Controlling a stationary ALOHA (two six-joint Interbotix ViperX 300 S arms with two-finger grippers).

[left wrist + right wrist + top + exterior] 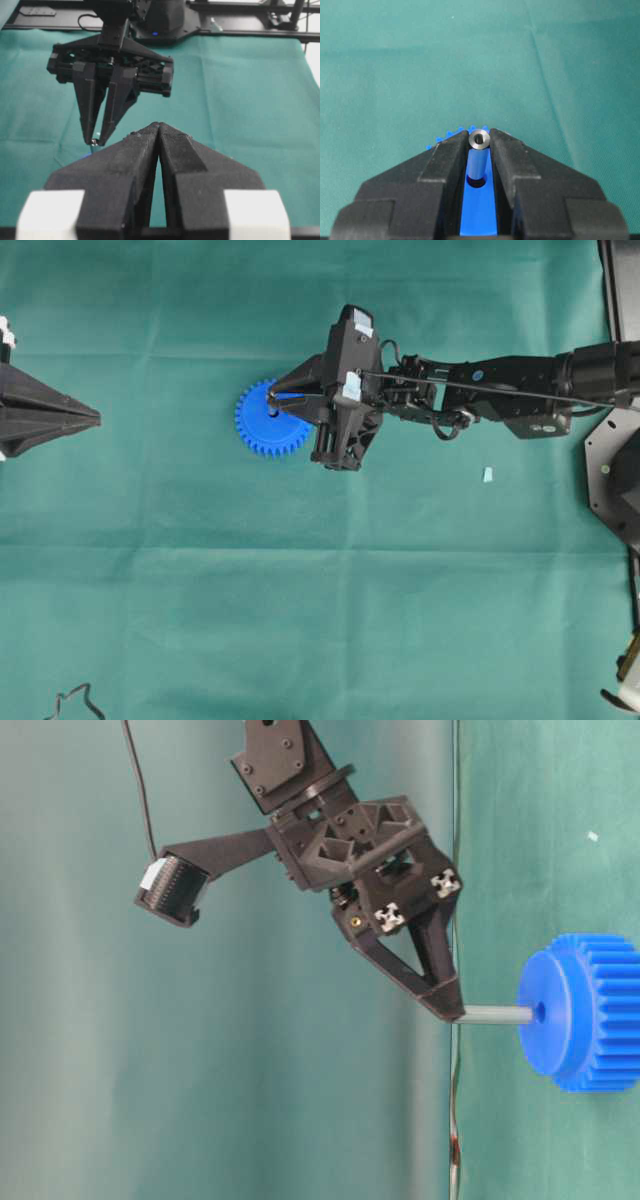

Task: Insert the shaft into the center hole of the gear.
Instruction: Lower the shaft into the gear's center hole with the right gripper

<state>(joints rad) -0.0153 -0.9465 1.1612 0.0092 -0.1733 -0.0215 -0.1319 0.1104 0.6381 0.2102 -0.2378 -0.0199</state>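
The blue gear (262, 425) lies flat on the green cloth, left of middle. My right gripper (272, 400) is over it, shut on the silver-grey shaft (479, 139), which stands upright between the fingertips. The shaft's lower end is just above the center hole (476, 181) of the hub. The table-level view shows the shaft (495, 1014) running from the fingertips (452, 1012) to the gear's hub (545, 1015), all of its length outside. My left gripper (97, 419) is shut and empty at the far left, apart from the gear, also in its wrist view (158, 125).
A small pale chip (488, 474) lies on the cloth right of the gear, under the right arm's line. A loop of dark cable (75, 702) lies at the bottom left corner. The right arm's base stands at the right edge.
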